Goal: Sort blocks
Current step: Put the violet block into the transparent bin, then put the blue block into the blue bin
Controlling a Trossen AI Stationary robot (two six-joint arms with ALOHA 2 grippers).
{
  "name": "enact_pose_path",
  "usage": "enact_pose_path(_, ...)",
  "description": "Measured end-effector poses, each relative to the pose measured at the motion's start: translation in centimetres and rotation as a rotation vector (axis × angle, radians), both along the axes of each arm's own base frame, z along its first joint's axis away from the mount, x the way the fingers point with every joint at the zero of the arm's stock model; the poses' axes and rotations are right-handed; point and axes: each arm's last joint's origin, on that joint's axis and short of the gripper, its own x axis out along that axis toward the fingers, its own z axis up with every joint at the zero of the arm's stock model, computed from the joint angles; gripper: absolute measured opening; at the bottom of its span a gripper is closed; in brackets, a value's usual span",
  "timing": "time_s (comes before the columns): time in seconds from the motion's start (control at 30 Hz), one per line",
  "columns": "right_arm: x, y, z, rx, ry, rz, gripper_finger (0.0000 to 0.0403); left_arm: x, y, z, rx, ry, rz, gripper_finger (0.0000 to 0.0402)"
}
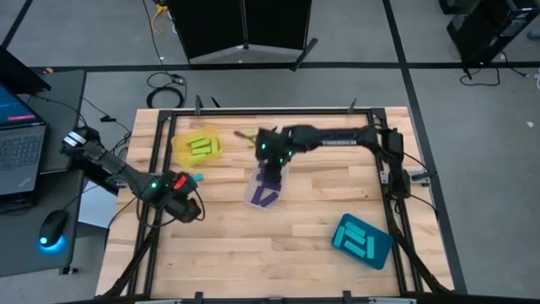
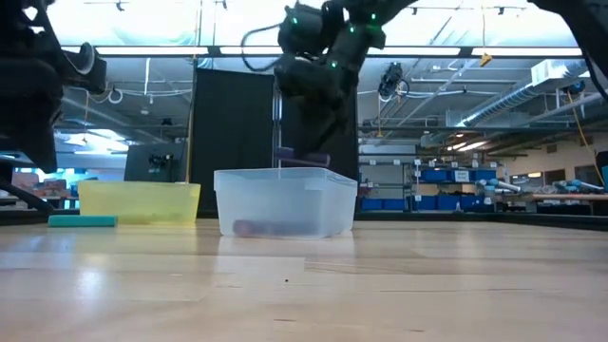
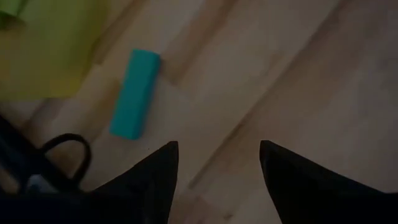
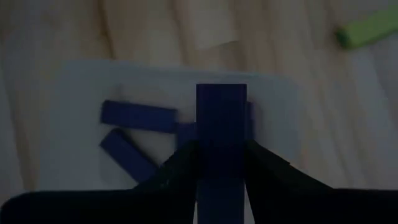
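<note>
My right gripper (image 4: 221, 155) hangs over the clear tray (image 1: 253, 196), shut on a purple block (image 4: 221, 118). At least three more purple blocks (image 4: 140, 116) lie on that tray's floor. In the yellow tray (image 1: 179, 145) at the far left lie lime-green blocks (image 1: 201, 149), and in the teal tray (image 1: 342, 241) at the near right lie cyan blocks (image 1: 361, 238). A cyan block (image 3: 135, 93) lies flat on the table beside the yellow tray. My left gripper (image 3: 217, 158) stands open just short of it, holding nothing. One lime-green block (image 4: 367, 28) lies on the wood beyond the clear tray. My right gripper pinches the purple block by its two long sides (image 4: 202, 149), one finger on each. The fingers slant down from above. The block's free end (image 4: 221, 93) juts out past the fingertips. It hangs lifted clear above the clear tray's rim (image 2: 285, 173).
A black metal frame (image 1: 160, 160) runs around the wooden table top. A laptop (image 1: 18, 135) and a mouse (image 1: 52, 230) sit on a side desk to the left. Bare wood lies across the near half of the table between the trays.
</note>
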Motion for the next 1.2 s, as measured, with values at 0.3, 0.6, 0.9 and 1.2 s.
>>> enact_pose_path(0.3, 0.4, 3.2, 0.0, -0.1, 0.015, 0.045, 0.0251, 0.4, 1.6, 0.0, 0.066, 0.015, 0.079, 0.0241)
enact_pose_path(0.6, 0.5, 3.2, 0.2, -0.119, -0.002, 0.082, 0.0323, 0.7, 2.2, -0.6, 0.106, 0.048, 0.059, 0.0281)
enact_pose_path(0.9, 0.6, 3.1, 0.2, -0.128, -0.015, 0.097, 0.0314, 1.7, 1.6, -3.2, 0.152, 0.204, -0.068, 0.0291)
enact_pose_path(1.2, 1.1, 3.4, 0.5, -0.155, -0.068, 0.138, 0.0308, 1.8, 0.8, -3.6, 0.203, 0.11, 0.056, 0.0261)
